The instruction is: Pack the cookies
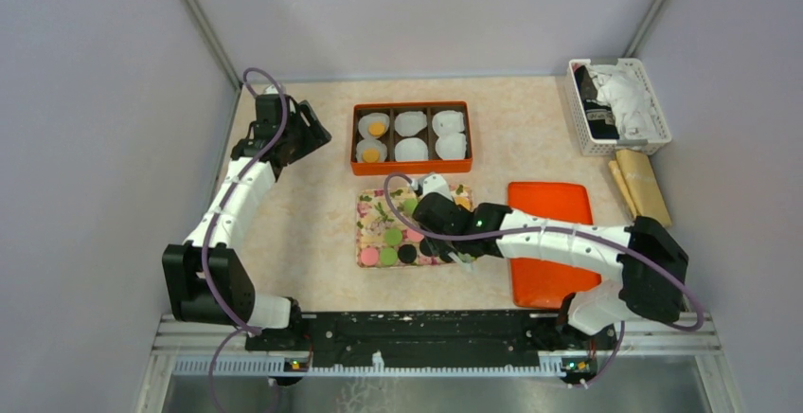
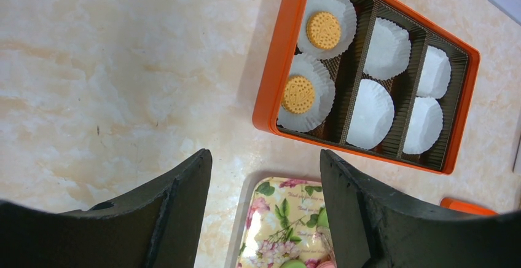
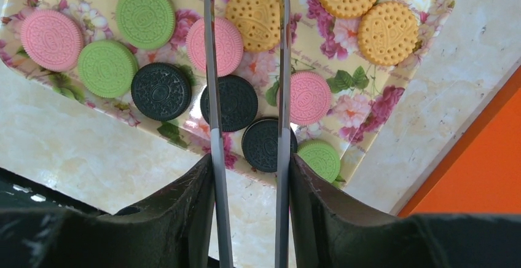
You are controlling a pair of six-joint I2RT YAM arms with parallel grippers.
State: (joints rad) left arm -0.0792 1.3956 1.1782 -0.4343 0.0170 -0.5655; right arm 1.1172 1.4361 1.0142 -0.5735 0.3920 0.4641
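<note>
The right gripper has its fingers closed on a pair of metal tongs, whose two thin arms stand narrowly apart and reach out over the floral tray. A black cookie lies on the tray in the gap between the arms. One arm crosses that cookie's edge and a pink cookie. The other arm crosses a second black cookie lying just beside the first. The remaining cookies, green, pink and orange, crowd the tray all around. An orange lid lies on the table just past the tray's corner.

The left gripper hangs partly open and empty above the table, near the orange box. The box holds six white paper cups, and two orange cookies sit in the cups of one end compartment.
</note>
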